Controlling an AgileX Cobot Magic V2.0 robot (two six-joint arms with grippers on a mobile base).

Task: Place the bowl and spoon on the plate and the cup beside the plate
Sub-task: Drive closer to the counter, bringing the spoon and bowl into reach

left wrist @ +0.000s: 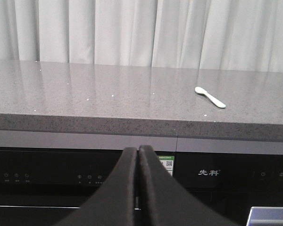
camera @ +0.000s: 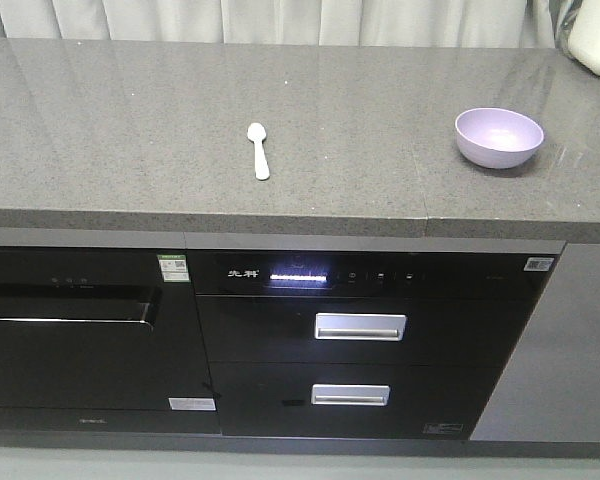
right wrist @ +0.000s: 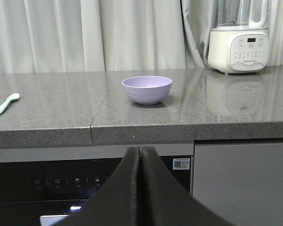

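Bowl (camera: 499, 137) sits empty at the right of the front view. Well apart from it, spoon (camera: 259, 150) lies near the middle, both on the grey table (camera: 100, 120). Neither plate nor cup shows in any view. Left fingers (left wrist: 132, 157) and right fingers (right wrist: 133, 157) are pressed shut on nothing, low before the cabinet front (camera: 310, 340). Best approach, as I judge it: part the right fingers first, descend over the bowl's near rim, and pinch one wall squarely so it lifts level.

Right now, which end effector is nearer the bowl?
Right. The right end effector faces the bowl straight ahead; the left end effector points left of the spoon.
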